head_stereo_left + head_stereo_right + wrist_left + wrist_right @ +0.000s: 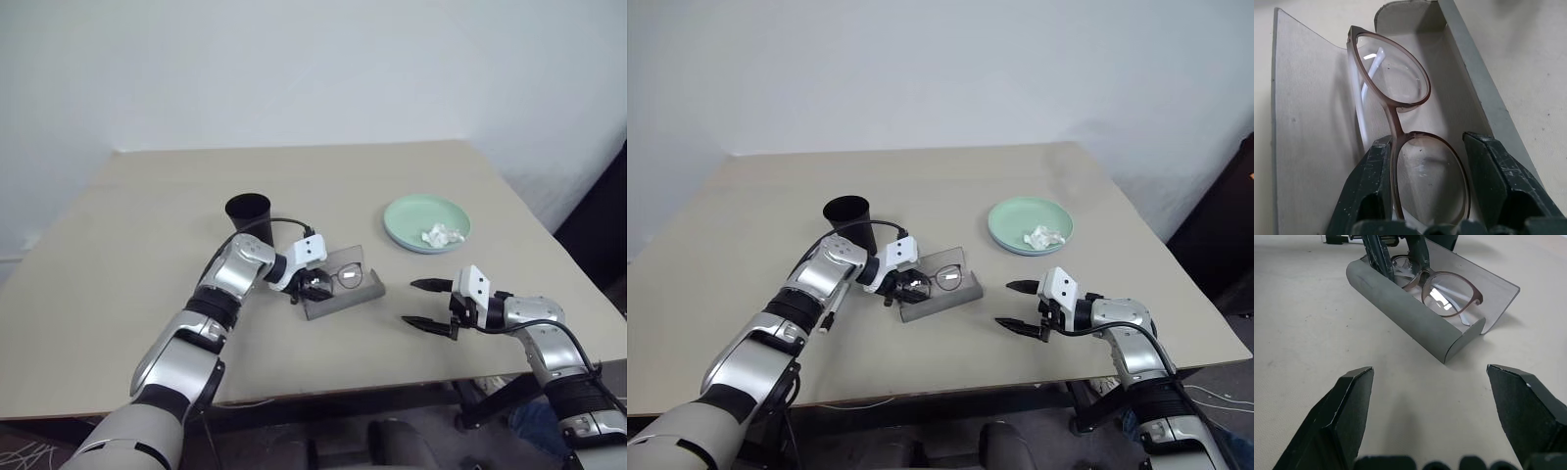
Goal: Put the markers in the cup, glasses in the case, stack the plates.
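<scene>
Beige table [118, 245], glasses [1400, 122] in open grey case [1415, 323], between released left gripper [1427, 181] fingers.

One cup [247, 211], one glasses [1400, 132], one case [1415, 320], one green plate [411, 215], one tissue [442, 235]

beige table [127, 245]; on it: black cup [248, 212], open grey case [343, 291], mint plate [426, 222].
</scene>
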